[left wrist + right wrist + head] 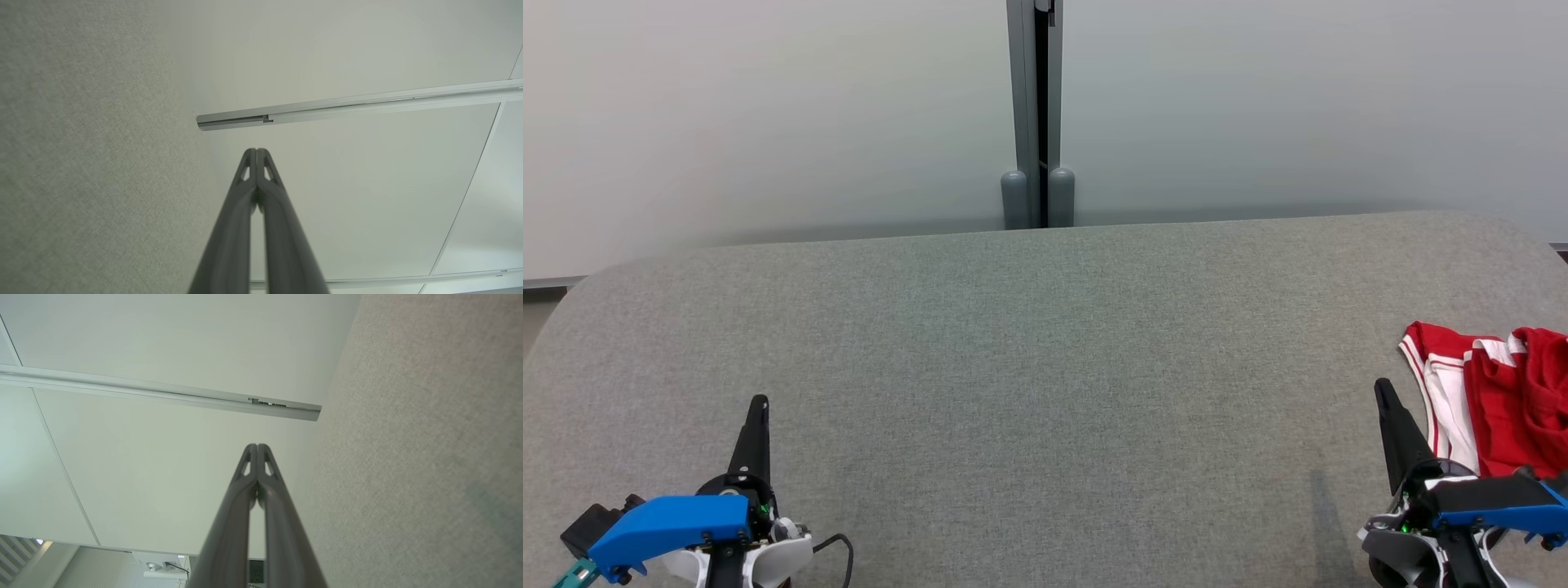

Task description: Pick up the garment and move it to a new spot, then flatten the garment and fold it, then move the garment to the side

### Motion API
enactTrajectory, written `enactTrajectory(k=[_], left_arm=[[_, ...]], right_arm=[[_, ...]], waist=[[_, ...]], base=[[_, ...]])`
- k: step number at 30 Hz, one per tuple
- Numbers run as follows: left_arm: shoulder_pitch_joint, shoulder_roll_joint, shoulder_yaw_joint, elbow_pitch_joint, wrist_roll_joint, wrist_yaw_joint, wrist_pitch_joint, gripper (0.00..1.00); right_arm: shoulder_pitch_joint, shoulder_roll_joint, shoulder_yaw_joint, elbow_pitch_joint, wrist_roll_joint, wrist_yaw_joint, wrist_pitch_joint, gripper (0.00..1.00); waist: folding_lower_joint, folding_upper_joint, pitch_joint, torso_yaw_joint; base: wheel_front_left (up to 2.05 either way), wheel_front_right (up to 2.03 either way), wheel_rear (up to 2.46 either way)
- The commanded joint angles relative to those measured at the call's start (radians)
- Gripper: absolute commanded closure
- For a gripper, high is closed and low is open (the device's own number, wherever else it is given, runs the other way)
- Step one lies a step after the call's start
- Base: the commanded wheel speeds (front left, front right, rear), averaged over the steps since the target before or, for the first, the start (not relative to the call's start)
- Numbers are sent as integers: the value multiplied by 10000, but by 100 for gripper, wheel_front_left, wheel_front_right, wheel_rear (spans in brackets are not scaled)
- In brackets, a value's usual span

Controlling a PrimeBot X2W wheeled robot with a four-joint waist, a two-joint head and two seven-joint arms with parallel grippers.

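Grey tbl (1045, 327), maybe felt (pale wall (768, 106))

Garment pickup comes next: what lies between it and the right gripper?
Head view: only a narrow strip of bare grey table between right gripper and garment.

Grey felt table (1029, 343) — red-white garment (1494, 408) far right

The garment (1515, 408) is red with a white panel and thin white stripes. The desk (1045, 343) is flecked grey-green fabric. The left tool (759, 403) and right tool (1382, 386) are black with bright blue. The wall (768, 122) is off-white.
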Motion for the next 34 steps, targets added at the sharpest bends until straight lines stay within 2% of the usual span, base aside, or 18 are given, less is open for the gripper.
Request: enactTrajectory(k=[1,20,34], left_arm=[[-146,19,66,-92,-140,-67,47,100],[-194,19,244,-346,-1467,-219,406,100],[-180,19,239,-335,-1428,-196,398,100]], right_arm=[[109,-52,-39,-113,182,4,48,100],[268,-58,-155,-496,1570,4,409,100],[243,-57,-148,-485,1528,4,403,100]], waist=[[0,0,1,0],[0,0,14,-10],[0,0,14,-10]], base=[[0,0,0],[0,0,0],[0,0,0]])
